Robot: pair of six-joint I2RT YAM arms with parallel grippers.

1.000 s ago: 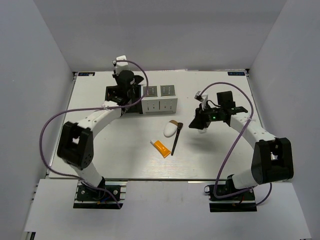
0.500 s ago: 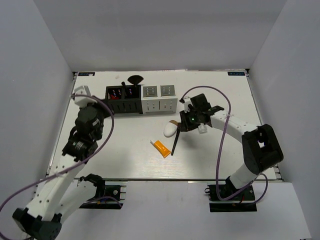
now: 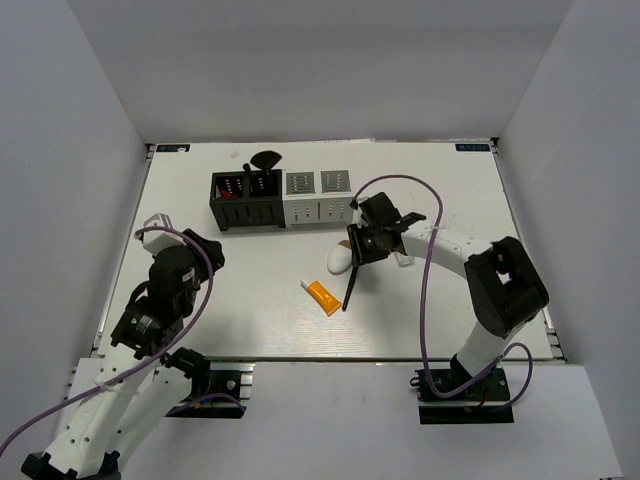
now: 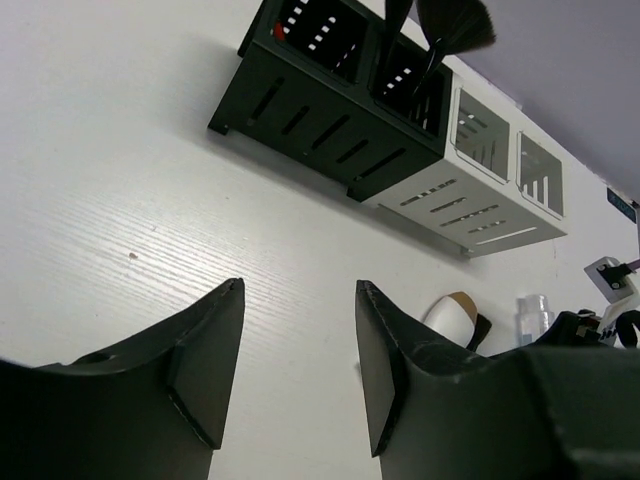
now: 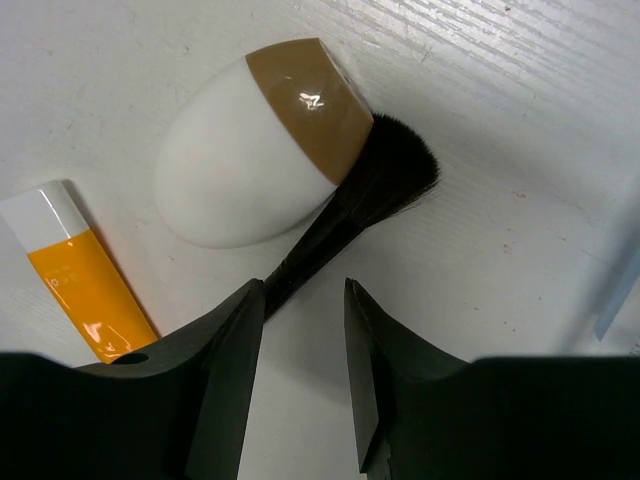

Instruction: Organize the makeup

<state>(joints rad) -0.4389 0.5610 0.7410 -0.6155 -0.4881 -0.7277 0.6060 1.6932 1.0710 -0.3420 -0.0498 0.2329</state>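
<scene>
The makeup lies mid-table: a white egg-shaped sponge (image 3: 339, 259) (image 5: 250, 150) with a tan end, a black brush (image 3: 351, 285) (image 5: 350, 200) leaning against it, and an orange tube (image 3: 322, 296) (image 5: 85, 290) with a white cap. My right gripper (image 3: 362, 245) (image 5: 302, 290) hovers open just over the brush; the handle runs under its left finger, not between the jaws. My left gripper (image 3: 203, 250) (image 4: 298, 290) is open and empty over bare table at the left. A fan brush (image 3: 266, 160) (image 4: 455, 25) stands in the black box (image 3: 247, 200) (image 4: 330, 90).
A white compartment box (image 3: 320, 197) (image 4: 490, 170) adjoins the black one at the back. A small clear bottle (image 4: 533, 310) stands beside my right wrist. The table edges (image 3: 130, 250) meet grey walls on the left and right.
My left arm has pulled back from the black box to the near left, leaving a brush standing in it. My right gripper has moved left over the brush and sponge.
</scene>
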